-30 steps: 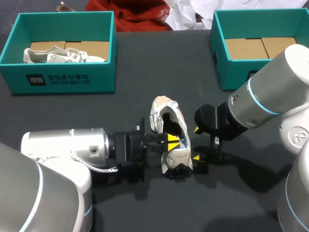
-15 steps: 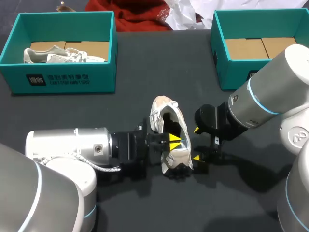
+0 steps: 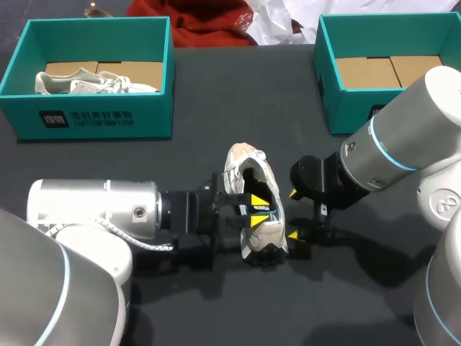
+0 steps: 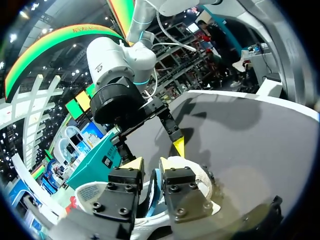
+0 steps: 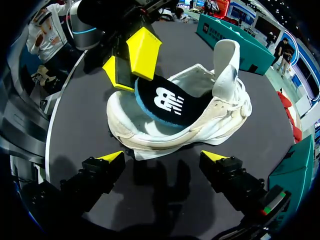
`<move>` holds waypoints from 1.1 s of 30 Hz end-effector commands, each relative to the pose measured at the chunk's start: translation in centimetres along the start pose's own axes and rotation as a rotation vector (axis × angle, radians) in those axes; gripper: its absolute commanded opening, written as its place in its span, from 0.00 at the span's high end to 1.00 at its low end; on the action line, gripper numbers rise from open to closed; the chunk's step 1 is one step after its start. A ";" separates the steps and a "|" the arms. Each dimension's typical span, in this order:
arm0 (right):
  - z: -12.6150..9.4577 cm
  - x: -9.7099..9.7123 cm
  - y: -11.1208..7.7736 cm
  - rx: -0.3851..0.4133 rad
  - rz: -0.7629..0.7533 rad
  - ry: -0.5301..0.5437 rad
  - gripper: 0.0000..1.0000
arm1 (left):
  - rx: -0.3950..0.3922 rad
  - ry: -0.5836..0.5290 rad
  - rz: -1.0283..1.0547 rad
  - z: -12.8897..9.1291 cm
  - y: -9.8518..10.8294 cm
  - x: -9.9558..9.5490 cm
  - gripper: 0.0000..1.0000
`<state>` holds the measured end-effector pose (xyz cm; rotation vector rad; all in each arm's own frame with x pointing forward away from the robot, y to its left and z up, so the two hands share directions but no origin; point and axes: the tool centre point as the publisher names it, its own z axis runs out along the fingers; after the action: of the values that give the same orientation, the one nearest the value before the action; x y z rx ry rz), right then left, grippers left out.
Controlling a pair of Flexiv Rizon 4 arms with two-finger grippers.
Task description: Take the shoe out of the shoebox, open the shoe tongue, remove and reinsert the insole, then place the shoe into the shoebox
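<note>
The shoe [image 3: 239, 171] lies mid-table [image 3: 216, 94], insole [image 5: 165, 100] in it, between left gripper [image 3: 256, 210] and right gripper [image 3: 293, 214]. Left shoebox [image 3: 94, 119] and right shoebox [image 3: 325, 86] stand at the far corners.

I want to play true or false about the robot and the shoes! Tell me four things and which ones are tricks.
1. The white shoe lies on the table, outside both boxes. True.
2. The left gripper pinches the black insole. True.
3. The right gripper squeezes the shoe. False: its fingers are open, with the shoe ahead of them.
4. The right shoebox holds a shoe. False: only cardboard shows there; the other shoe is in the left shoebox.
</note>
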<state>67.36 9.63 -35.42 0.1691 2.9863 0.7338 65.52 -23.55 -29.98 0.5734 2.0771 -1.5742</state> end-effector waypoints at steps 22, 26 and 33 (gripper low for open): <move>-2.4 0.3 -1.8 0.024 0.008 0.012 0.00 | -0.064 0.330 0.017 -7.6 -1.1 0.3 0.75; -4.0 0.5 -3.0 0.042 0.016 0.008 0.00 | -0.113 0.396 0.030 -9.0 -1.0 0.4 0.75; -6.5 0.9 -4.6 0.076 0.033 -0.007 0.00 | -0.127 0.472 0.028 -11.2 -1.3 -0.6 0.78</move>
<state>66.68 4.48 -34.25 0.2210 3.0252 0.6207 63.65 -15.46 -27.87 0.9053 2.3976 -1.3871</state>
